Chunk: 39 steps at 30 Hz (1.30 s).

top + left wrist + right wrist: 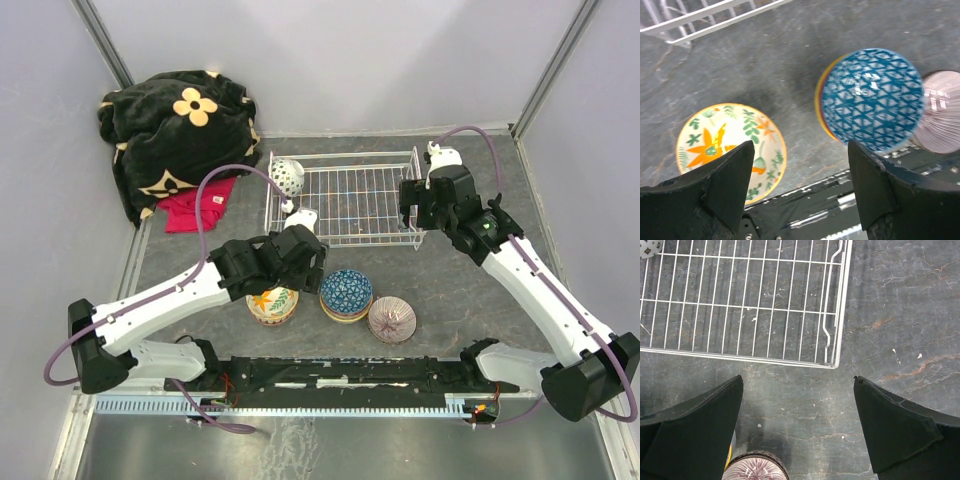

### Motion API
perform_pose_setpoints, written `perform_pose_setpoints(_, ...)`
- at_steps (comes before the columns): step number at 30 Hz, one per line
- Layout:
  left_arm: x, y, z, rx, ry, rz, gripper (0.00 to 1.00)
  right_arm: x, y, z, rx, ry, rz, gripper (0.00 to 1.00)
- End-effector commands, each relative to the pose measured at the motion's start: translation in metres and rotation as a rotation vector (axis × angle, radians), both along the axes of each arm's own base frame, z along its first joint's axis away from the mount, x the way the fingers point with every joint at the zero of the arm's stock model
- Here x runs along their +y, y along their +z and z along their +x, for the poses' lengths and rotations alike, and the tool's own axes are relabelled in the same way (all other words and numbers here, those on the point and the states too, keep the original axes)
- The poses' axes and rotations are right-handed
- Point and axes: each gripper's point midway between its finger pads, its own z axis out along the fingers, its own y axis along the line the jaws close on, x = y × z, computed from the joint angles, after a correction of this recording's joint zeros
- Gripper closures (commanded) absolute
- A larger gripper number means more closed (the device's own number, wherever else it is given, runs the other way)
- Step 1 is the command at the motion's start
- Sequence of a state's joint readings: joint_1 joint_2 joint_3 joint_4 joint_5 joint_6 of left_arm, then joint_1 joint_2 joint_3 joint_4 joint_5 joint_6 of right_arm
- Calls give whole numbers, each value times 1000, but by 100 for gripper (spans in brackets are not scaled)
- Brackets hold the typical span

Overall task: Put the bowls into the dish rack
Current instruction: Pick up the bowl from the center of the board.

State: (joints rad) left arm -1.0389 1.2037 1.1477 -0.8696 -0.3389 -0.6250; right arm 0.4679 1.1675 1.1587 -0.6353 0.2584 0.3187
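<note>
Left gripper (800, 150): spread, empty, over floral bowl (715, 135) and blue bowl (870, 97) | Right gripper (797, 382): spread, empty, over table (900, 305) near dish rack (835, 315) corner | spotted bowl (287, 176): inside dish rack.

no words, numbers or brand names can be read in any of the pictures. the bowls (346, 293) show only painted patterns like leaves, flowers and little triangles. the dark blanket (180, 125) shows a pale flower shape and no letters.
</note>
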Motion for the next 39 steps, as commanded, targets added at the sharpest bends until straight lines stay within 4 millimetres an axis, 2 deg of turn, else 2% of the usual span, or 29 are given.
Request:
perform_pose_setpoints(1, 21, -12, 14, -21, 138, 116, 20, 4, 17, 4, -61, -1, 51, 0)
perform_pose_setpoints(6, 16, -44, 17, 34, 141, 190, 26, 6, 14, 3, -52, 10, 58, 0)
perform_pose_setpoints(11, 20, -59, 16, 51, 155, 234, 38, 8, 12, 3, -47, 19, 66, 0)
perform_pose_setpoints(14, 23, -65, 15, 57, 161, 252, 48, 9, 12, 3, -48, 22, 69, 0)
perform_pose_setpoints(19, 24, -75, 14, 70, 161, 275, 52, 10, 11, 3, -44, 24, 70, 0)
perform_pose_setpoints(27, 24, -87, 10, 101, 156, 289, 54, 11, 11, 3, -44, 28, 73, 1)
perform_pose_setpoints(31, 28, -92, 9, 105, 159, 308, 65, 12, 10, 3, -42, 32, 76, 1)
perform_pose_setpoints(35, 30, -96, 8, 111, 162, 325, 81, 12, 10, 3, -44, 33, 77, 1)
perform_pose_setpoints(37, 29, -94, 9, 109, 164, 323, 82, 12, 10, 4, -45, 35, 76, 1)
perform_pose_setpoints(39, 28, -89, 10, 100, 166, 309, 90, 12, 10, 4, -44, 35, 76, 1)
